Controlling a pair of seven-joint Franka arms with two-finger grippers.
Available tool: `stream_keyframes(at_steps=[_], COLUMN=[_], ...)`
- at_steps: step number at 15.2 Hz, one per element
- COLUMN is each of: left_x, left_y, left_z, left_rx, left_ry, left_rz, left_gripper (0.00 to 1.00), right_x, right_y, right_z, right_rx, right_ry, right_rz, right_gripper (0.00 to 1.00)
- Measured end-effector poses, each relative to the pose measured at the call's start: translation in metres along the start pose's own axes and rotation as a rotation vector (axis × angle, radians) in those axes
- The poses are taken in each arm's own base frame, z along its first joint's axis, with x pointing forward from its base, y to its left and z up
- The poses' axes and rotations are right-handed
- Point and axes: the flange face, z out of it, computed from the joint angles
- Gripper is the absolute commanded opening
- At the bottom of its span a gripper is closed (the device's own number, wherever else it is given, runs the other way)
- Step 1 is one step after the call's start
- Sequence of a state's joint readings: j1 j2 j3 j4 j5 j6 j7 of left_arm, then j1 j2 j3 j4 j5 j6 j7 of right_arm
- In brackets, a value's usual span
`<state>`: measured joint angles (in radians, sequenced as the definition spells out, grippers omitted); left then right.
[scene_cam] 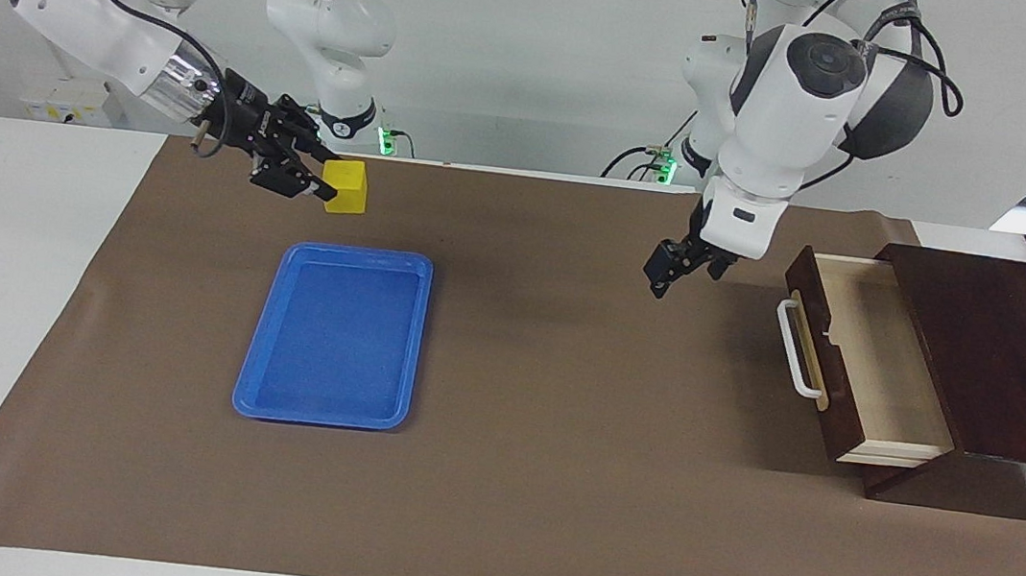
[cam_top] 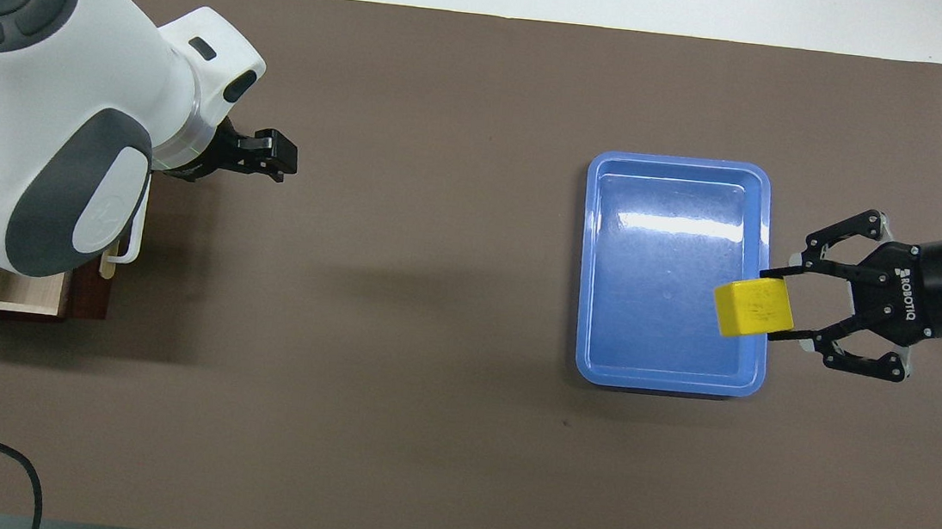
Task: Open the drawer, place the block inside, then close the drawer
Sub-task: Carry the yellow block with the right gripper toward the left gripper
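Note:
The yellow block (scene_cam: pixel 348 187) (cam_top: pixel 752 309) hangs in the air with my right gripper (scene_cam: pixel 325 178) (cam_top: pixel 781 301) shut on it, over the brown mat by the rim of the blue tray (scene_cam: pixel 284 262). The drawer (scene_cam: pixel 882 359) (cam_top: pixel 1 293) stands pulled out of its dark wooden box (scene_cam: pixel 998 353), its pale inside bare and its white handle (scene_cam: pixel 799 350) free. My left gripper (scene_cam: pixel 665 269) (cam_top: pixel 274 152) is raised over the mat in front of the drawer, apart from the handle, open and holding nothing.
The blue tray (cam_top: pixel 679 165) lies flat on the mat toward the right arm's end, with nothing in it. The brown mat (scene_cam: pixel 548 485) covers most of the white table. In the overhead view the left arm's body hides most of the drawer.

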<state>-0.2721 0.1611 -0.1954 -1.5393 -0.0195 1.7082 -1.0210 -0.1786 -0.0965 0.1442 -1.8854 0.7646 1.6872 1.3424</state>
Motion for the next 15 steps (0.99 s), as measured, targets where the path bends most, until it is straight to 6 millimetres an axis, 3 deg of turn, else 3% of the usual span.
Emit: stream_keyframes(at_steps=[3,5,10,15], left_x=[-0.034,-0.046,-0.054,-0.078], left_y=[0.018,0.025,0.032,0.046], left_z=[0.001,0.002,-0.007,-0.013], left_rx=[0.013,0.015,-0.005,-0.027], left_ry=[-0.006,-0.006,-0.003,-0.006], left_rz=[-0.278,-0.447,-0.800,-0.880], left_gripper=[1.00,1.00,1.00,1.00], right_x=[-0.048,-0.069,-0.094,-0.118], right_y=[-0.007,-0.009,-0.022,-0.029], right_z=[0.040,0.063,0.126,0.194], right_rx=[0.023,0.023,0.046,0.074], right_ry=[-0.021,-0.043,-0.052,-0.067], right_rz=[0.033,0.043,0.048,0.061], right_gripper=[0.00,0.00,0.00,0.00])
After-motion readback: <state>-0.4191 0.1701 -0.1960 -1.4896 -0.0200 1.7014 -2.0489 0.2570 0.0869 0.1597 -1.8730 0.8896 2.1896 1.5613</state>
